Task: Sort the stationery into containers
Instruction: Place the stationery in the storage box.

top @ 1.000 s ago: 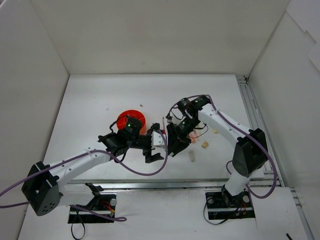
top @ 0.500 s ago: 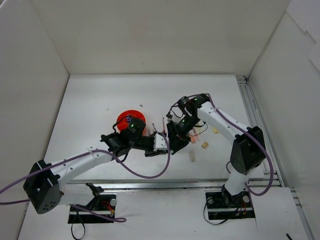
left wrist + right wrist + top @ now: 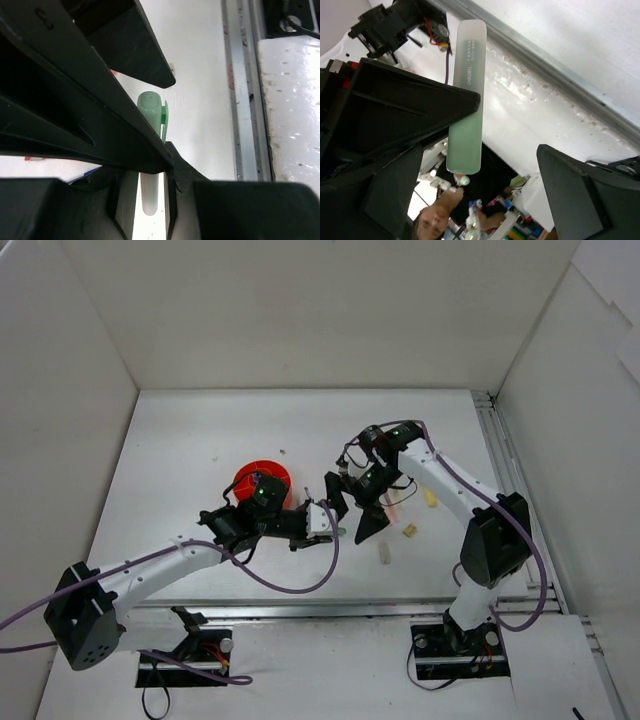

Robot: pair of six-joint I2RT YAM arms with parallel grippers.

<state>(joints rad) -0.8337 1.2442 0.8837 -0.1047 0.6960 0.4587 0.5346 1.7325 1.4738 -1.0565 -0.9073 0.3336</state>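
A green marker (image 3: 342, 531) hangs in the air between the two arms. My left gripper (image 3: 324, 519) is shut on it; in the left wrist view its pale body (image 3: 150, 192) sits pinched between my jaws (image 3: 148, 202) and its green cap (image 3: 152, 107) points away. My right gripper (image 3: 353, 515) stands open around the marker's other end (image 3: 465, 95), its fingers (image 3: 580, 192) wide apart and off the marker (image 3: 485, 192). The orange-red bowl (image 3: 250, 480) lies on the table just behind my left wrist, partly hidden by it.
Beige eraser blocks lie to the right of the grippers (image 3: 409, 530), (image 3: 431, 497), (image 3: 385, 554). An orange marker (image 3: 392, 508) lies beside the right arm. A metal rail (image 3: 500, 455) runs along the table's right edge, and white walls enclose the table.
My left gripper moved in and shut on the green marker held by the right gripper. The right gripper then opened and let go of it.
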